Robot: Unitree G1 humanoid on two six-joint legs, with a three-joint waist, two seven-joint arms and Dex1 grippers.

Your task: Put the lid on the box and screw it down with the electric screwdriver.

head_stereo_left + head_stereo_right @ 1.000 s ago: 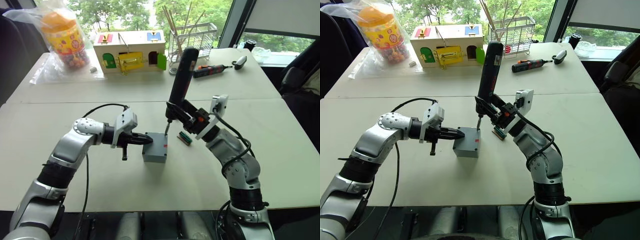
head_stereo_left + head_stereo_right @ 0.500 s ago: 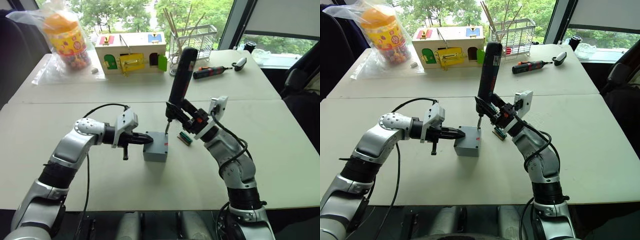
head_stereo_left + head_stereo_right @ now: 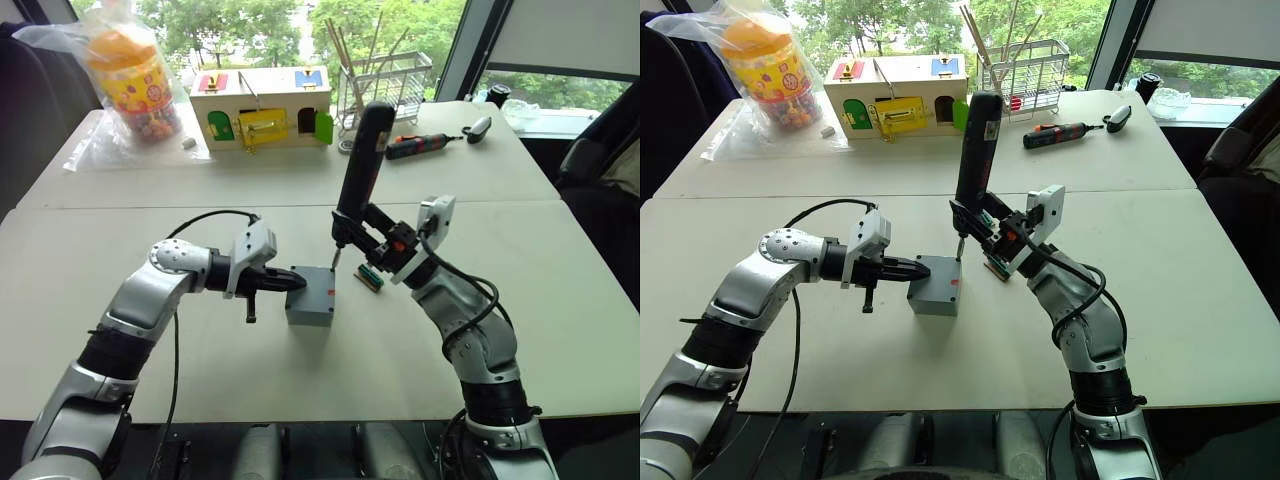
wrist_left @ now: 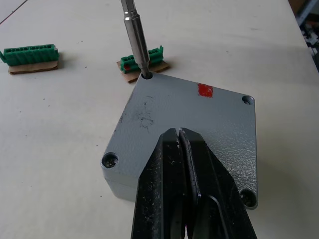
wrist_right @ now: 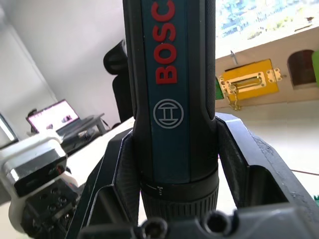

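Note:
The grey box (image 3: 310, 300) stands at the table's middle with the lid (image 4: 199, 119) seated on top; a small red mark shows on the lid. My left gripper (image 3: 295, 284) is shut, and its fingertips (image 4: 172, 137) rest on the lid from the left side. My right gripper (image 3: 375, 240) is shut on the electric screwdriver (image 3: 362, 160), held nearly upright. The metal bit (image 4: 135, 35) stands in the lid's far corner screw hole. Screws sit in the other three corners.
Two green connector pieces (image 4: 31, 54) lie on the table to the right of the box. At the back stand a wooden toy house (image 3: 262, 105), a wire rack (image 3: 388, 75), a small black-and-red screwdriver (image 3: 420, 146) and a bagged jar (image 3: 125, 75).

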